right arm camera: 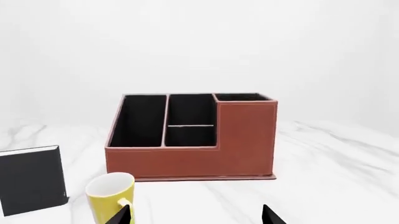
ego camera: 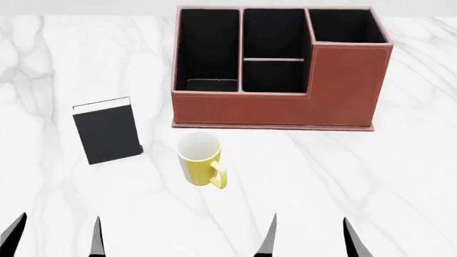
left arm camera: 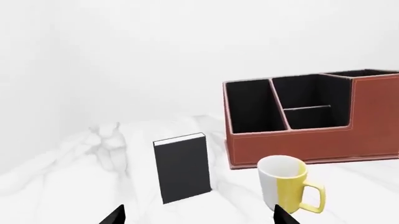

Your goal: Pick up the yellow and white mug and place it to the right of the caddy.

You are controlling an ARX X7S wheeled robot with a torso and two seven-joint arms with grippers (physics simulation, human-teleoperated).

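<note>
The yellow and white mug [ego camera: 199,158] stands upright on the marble table, just in front of the caddy's left half, its handle toward me. The reddish-brown caddy [ego camera: 286,101] with black-lined compartments sits behind it. The left wrist view shows the mug [left arm camera: 285,186] and caddy [left arm camera: 324,140]; the right wrist view shows the mug [right arm camera: 111,196] and caddy [right arm camera: 206,158] too. My left gripper [ego camera: 55,235] is open, near the table's front left. My right gripper [ego camera: 309,235] is open, front and right of the mug. Both hold nothing, and only their fingertips show.
A flat black book [ego camera: 107,130] with a white edge stands left of the mug, also visible as the book [left arm camera: 182,169] in the left wrist view. The white marble table [ego camera: 400,176] stretches to the right of the caddy.
</note>
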